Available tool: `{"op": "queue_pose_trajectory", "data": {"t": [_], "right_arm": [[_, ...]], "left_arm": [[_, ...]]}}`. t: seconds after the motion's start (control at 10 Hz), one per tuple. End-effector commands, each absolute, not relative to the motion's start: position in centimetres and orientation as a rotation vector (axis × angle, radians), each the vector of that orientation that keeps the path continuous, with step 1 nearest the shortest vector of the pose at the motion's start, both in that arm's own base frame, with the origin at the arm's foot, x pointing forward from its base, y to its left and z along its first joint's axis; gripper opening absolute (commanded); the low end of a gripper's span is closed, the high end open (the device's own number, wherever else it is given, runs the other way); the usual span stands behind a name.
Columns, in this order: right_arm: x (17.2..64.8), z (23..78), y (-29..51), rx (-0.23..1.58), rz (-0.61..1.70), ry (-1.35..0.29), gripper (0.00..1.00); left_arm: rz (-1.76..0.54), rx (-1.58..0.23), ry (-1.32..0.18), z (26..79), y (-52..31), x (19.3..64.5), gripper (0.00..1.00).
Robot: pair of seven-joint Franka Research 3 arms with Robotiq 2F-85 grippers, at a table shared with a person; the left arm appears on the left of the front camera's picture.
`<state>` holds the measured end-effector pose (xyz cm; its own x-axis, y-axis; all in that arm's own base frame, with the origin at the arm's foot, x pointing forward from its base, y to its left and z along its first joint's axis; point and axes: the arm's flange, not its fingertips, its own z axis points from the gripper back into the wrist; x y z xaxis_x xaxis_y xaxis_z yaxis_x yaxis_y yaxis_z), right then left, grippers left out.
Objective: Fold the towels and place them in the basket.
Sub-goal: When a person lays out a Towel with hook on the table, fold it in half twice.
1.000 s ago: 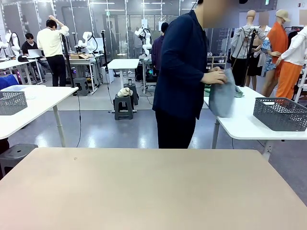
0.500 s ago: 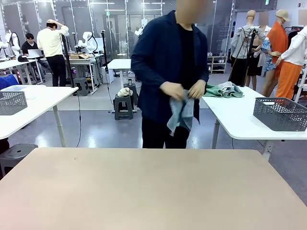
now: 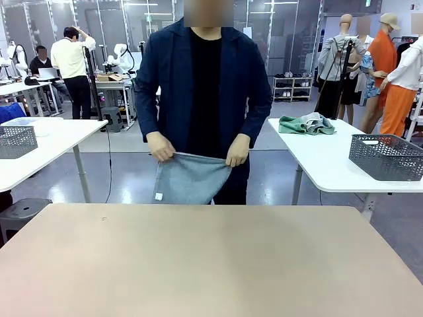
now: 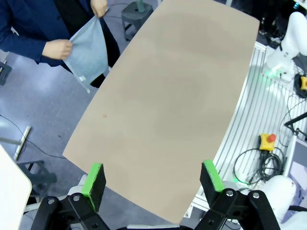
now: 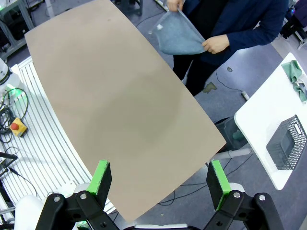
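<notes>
A person in a dark jacket stands at the far edge of the tan table (image 3: 211, 257) and holds a light blue-grey towel (image 3: 188, 178) spread between both hands, just beyond the table's edge. The same towel (image 4: 88, 50) (image 5: 180, 36) hangs in the hands in both wrist views. A green towel (image 3: 291, 124) lies bunched with a grey cloth on the white side table at the right. The dark grey basket (image 3: 386, 156) (image 5: 287, 143) stands on that side table. My left gripper (image 4: 152, 182) is open high above the near table edge. My right gripper (image 5: 160, 179) is open too, with nothing between its fingers.
A white table (image 3: 39, 145) with another grey basket (image 3: 16, 140) stands at the left. A stool (image 3: 23, 212) sits beside the tan table's left corner. Cables and a yellow stop button (image 4: 266, 141) lie on the ribbed metal platform along the near side of the tan table.
The person has turned from the right side table to face my table and has spread the blue-grey towel out between both hands. My grippers have stayed open.
</notes>
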<state>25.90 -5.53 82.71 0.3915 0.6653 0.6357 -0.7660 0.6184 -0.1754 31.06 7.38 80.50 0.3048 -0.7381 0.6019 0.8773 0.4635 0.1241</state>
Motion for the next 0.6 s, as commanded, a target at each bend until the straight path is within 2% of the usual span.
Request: {"op": "queue_pose_trajectory", "data": {"t": [0.0, 0.5], "right_arm": [[25.93, 82.76, -5.51, 0.159, 0.923, -0.738, 1.0], [25.93, 82.76, -5.51, 0.159, 0.923, -0.738, 1.0]], "left_arm": [[-1.084, -0.25, -0.657, 80.51, 7.39, 30.97, 1.0], [-1.084, -0.25, -0.657, 80.51, 7.39, 30.97, 1.0]]}}
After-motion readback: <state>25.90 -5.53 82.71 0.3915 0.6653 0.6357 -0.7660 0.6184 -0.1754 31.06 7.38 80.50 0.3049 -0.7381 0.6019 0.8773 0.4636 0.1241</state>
